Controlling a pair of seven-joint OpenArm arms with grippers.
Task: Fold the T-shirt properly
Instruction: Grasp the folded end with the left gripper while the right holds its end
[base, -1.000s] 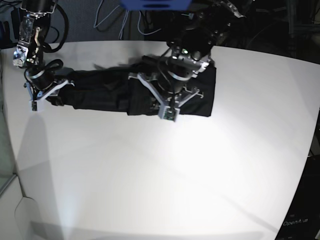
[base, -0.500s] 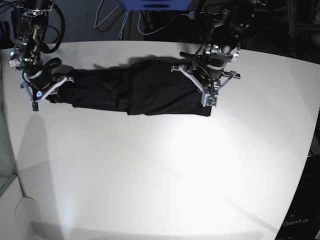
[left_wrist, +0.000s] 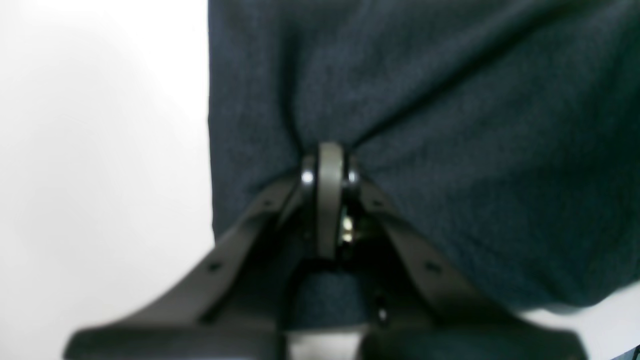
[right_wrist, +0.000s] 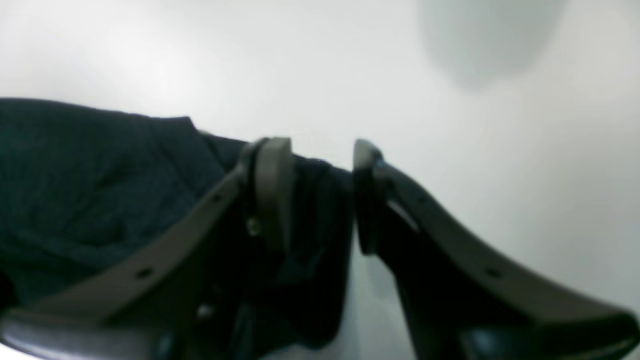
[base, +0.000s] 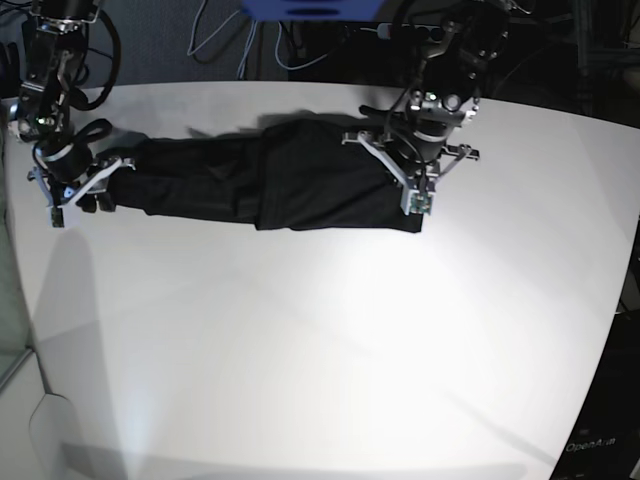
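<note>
Moved: left gripper slid left, right gripper's jaws apart now | left gripper (left_wrist: 327, 172) pinching, maybe, one T-shirt (base: 290, 185) | one table (base: 320, 340)

t-shirt (base: 300, 185) soft matte black knit cloth; table (base: 330, 350) smooth white, slight sheen.

Only one bit of writing shows. Down at about 4 o'clock in the base view, a black panel (base: 608, 440) beside the white table (base: 320, 340) has pale letters that look like "OpenArm", cut off.
</note>
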